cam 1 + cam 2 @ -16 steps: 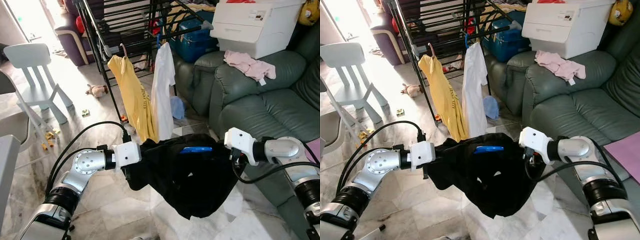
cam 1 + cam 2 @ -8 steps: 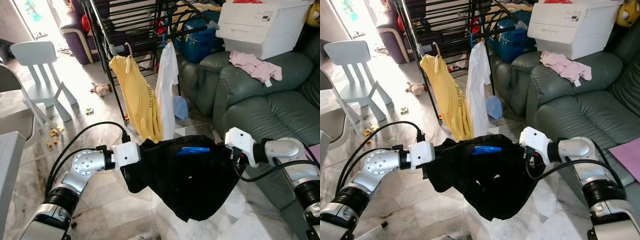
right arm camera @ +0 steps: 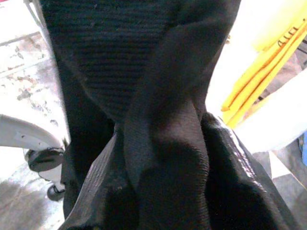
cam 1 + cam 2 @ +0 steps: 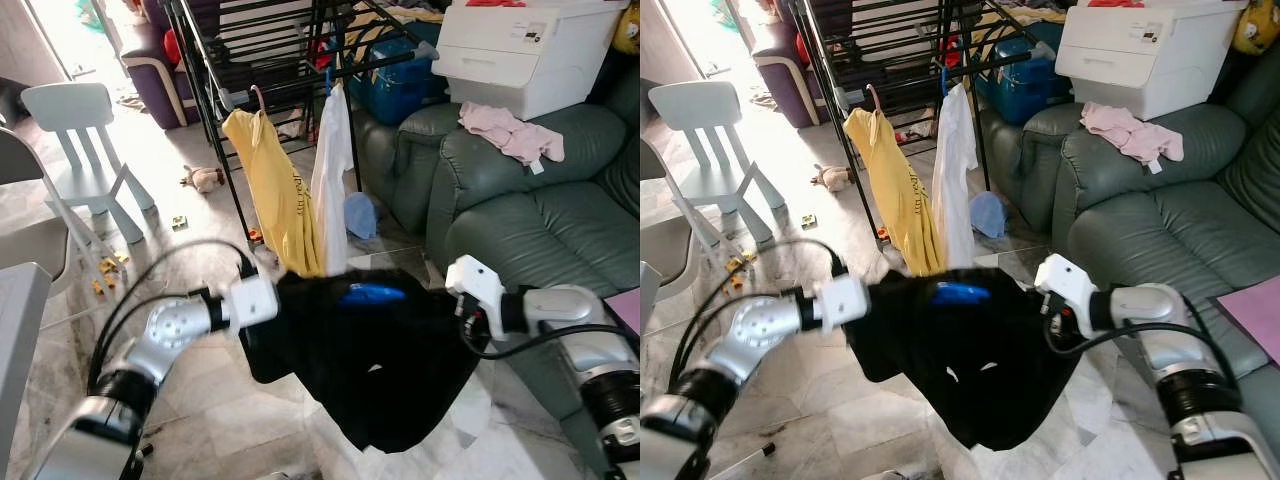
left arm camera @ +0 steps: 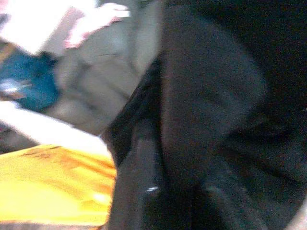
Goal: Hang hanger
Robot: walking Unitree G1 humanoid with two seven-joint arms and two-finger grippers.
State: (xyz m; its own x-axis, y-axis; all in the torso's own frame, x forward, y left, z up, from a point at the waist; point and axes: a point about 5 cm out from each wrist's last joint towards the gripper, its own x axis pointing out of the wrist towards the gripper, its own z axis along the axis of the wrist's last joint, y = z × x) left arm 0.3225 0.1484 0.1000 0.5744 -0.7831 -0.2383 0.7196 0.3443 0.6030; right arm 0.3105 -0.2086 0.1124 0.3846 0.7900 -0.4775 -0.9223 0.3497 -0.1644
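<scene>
A black garment (image 4: 375,360) on a blue hanger (image 4: 370,293) hangs stretched between my two grippers in front of me. My left gripper (image 4: 262,322) grips its left edge, with the fingers buried in the cloth. My right gripper (image 4: 468,320) holds the right edge the same way. In both wrist views dark fabric (image 3: 158,143) wraps close around the fingers. Beyond the garment stands a black drying rack (image 4: 215,100), where a yellow shirt (image 4: 275,200) and a white shirt (image 4: 330,170) hang on hangers.
A green sofa (image 4: 530,220) on the right carries pink clothes (image 4: 510,135) and a white box (image 4: 530,50). A blue bin (image 4: 395,80) sits behind the rack. A pale child's chair (image 4: 85,150), a soft toy (image 4: 203,179) and small bits lie on the marble floor to the left.
The view has shifted a little toward the rack. Both arms have carried the black garment slightly, at about the same height, and the left arm is now blurred with motion.
</scene>
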